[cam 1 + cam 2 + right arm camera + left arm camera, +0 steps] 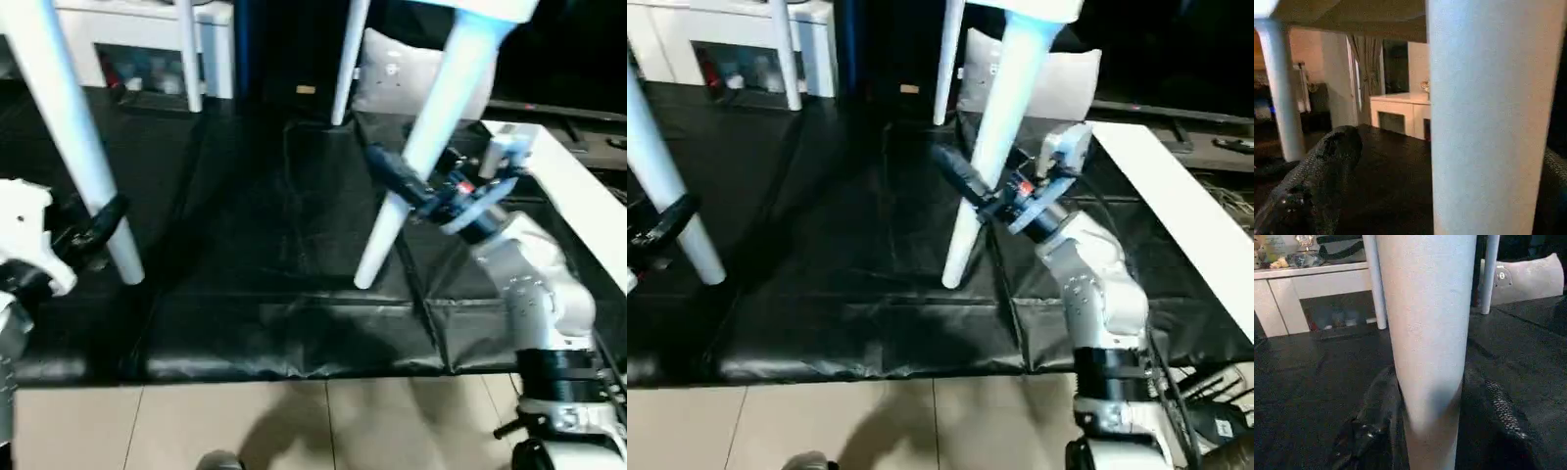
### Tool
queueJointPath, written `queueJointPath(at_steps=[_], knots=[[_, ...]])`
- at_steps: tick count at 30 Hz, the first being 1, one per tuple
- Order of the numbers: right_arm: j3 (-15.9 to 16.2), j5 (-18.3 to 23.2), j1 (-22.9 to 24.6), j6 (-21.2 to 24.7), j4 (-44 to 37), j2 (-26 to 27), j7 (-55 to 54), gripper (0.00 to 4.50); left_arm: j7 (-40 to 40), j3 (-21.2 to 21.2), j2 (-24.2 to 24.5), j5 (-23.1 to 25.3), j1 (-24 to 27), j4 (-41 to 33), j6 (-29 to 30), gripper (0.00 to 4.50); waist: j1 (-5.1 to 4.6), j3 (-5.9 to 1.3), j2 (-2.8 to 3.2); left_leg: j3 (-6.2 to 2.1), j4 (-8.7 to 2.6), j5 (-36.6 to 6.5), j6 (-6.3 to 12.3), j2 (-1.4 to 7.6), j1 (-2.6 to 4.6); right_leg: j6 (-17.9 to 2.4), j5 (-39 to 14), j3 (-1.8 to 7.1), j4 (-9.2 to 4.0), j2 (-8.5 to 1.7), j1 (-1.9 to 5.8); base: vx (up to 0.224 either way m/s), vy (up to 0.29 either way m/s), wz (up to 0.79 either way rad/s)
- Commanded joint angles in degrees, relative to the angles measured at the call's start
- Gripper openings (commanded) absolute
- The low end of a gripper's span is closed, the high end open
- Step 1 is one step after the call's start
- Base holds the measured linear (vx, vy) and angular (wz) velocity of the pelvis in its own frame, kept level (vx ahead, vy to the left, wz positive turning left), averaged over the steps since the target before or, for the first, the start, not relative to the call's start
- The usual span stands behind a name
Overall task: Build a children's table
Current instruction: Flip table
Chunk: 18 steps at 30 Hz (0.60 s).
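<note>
The children's table stands over the black mat, its white tabletop corner [502, 8] at the top edge. My left gripper [106, 223] is shut on the near left leg [71, 137], low down near its foot. In the left wrist view this leg [1430, 333] runs between my two black fingers [1374, 411]. My right gripper [407, 191] is open around the near right leg [436, 127], which slants down to a foot on the mat. The right wrist view shows that leg [1488, 122] beside one finger [1317, 181]. Two far legs [189, 59] [348, 59] stand behind.
A black mat [274, 255] covers the floor under the table, with beige tiles [294, 421] at its near edge. A white cabinet [147, 44] stands at the back left, a grey cushion [397, 73] behind the table, and a long white board [578, 186] at the right.
</note>
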Motion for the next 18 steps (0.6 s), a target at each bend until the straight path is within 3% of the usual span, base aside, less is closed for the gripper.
queueJointPath(at_steps=[1,2,6,11,14,18], knots=[[5.6,-4.5,2.2,-1.4,1.3,0.3,0.7,4.50,-2.2,-2.4,0.1,-0.7,1.7,-2.1,0.0,2.15,-0.42,-2.93,1.56,-0.88,-5.03,-16.9,-3.10,1.93,0.96,-5.8,-16.2,3.83,-5.54,-5.03,1.64,0.000,0.000,0.00],[5.4,-5.4,3.0,-2.2,1.7,0.2,0.1,4.50,-2.7,-2.1,0.1,-1.2,2.8,-2.4,0.3,2.29,-0.52,-2.94,1.26,-0.88,-5.07,-17.4,-3.06,1.94,1.06,-5.7,-16.7,3.82,-5.64,-5.07,1.67,0.000,0.000,0.00],[3.9,-5.8,7.0,-2.8,1.0,-0.3,-1.5,4.50,-3.8,-0.1,-1.0,-3.5,6.8,-4.2,0.5,2.64,-0.92,-3.17,1.25,-0.88,-5.27,-17.7,-2.61,2.08,1.40,-6.2,-14.9,3.85,-5.66,-4.86,1.67,0.000,0.000,0.00],[2.2,-3.7,12.0,-0.5,-3.2,-0.7,-2.6,4.50,-4.1,2.3,-3.5,-6.9,9.9,-5.6,-2.0,2.96,-0.74,-3.15,0.95,-0.86,-5.32,-17.4,-2.09,2.06,1.12,-6.0,-13.4,3.94,-5.69,-4.86,1.98,0.000,0.000,0.00],[1.3,-2.1,18.5,2.0,-9.9,-0.7,-5.0,4.50,-4.1,2.8,-6.9,-13.2,13.7,-9.9,0.9,3.16,-0.53,-2.93,1.03,-0.85,-5.44,-18.9,-2.24,2.29,1.26,-5.6,-15.5,4.03,-5.96,-4.98,1.81,0.000,0.000,0.00],[0.1,-1.0,22.4,3.6,-15.1,-0.2,-8.5,4.50,-1.5,-1.5,-10.5,-14.5,16.0,-15.4,3.4,3.16,-0.59,-2.46,0.90,-0.95,-5.58,-22.6,-2.33,2.19,1.43,-3.4,-22.6,3.95,-7.07,-5.01,1.44,0.000,0.000,0.00]])
